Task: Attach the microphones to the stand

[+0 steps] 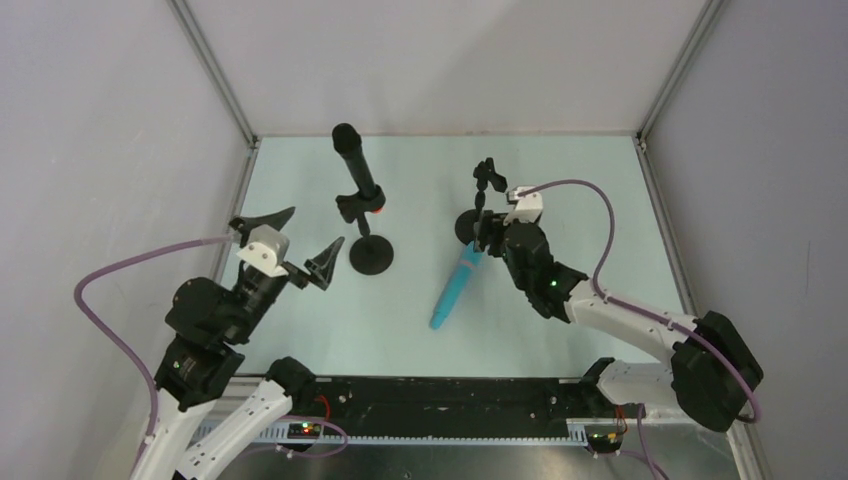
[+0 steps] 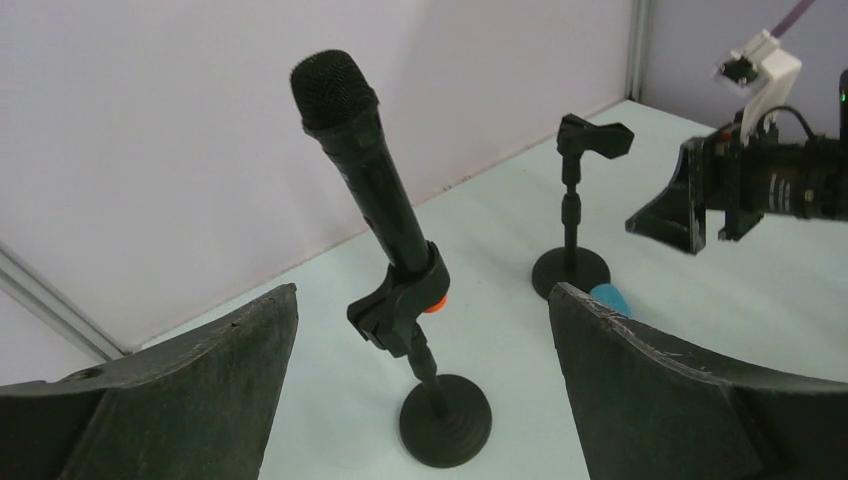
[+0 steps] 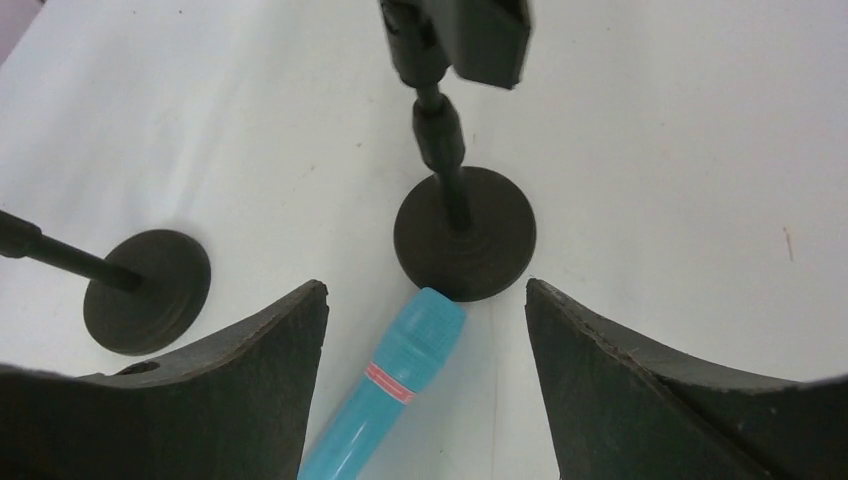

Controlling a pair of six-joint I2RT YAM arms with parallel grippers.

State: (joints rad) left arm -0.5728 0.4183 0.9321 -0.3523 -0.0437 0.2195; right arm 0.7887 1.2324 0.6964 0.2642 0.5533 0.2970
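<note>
The black microphone (image 1: 355,165) sits in the left clip (image 1: 358,205), which belongs to the left stand (image 1: 371,256). It is tilted, with its mesh head up and toward the far wall, and a bit of its orange-red end shows just beside the clip.

The turquoise microphone (image 1: 455,288) is not on a stand. It lies flat on the table (image 1: 600,220), near the middle, with its head end toward the far side. In the right wrist view this head end reaches the round base of the right stand (image 1: 470,226) and seems to touch its edge. A thin red band goes around the body a little behind the head. The right stand is upright, to the right of the left stand and well apart from it, with the right clip (image 1: 486,178) at its top.

The right hand (image 1: 480,240) is well above the table, beside the right stand. Its two fingers (image 3: 200,400) are apart, both well above the turquoise microphone. As far as the wrist view shows, neither finger presses on it, so this hand is open and grips nothing.

The left hand (image 1: 314,228) is to the left of the left stand, apart from it, and points toward it. Its jaws stand fully wide and it holds nothing.
</note>
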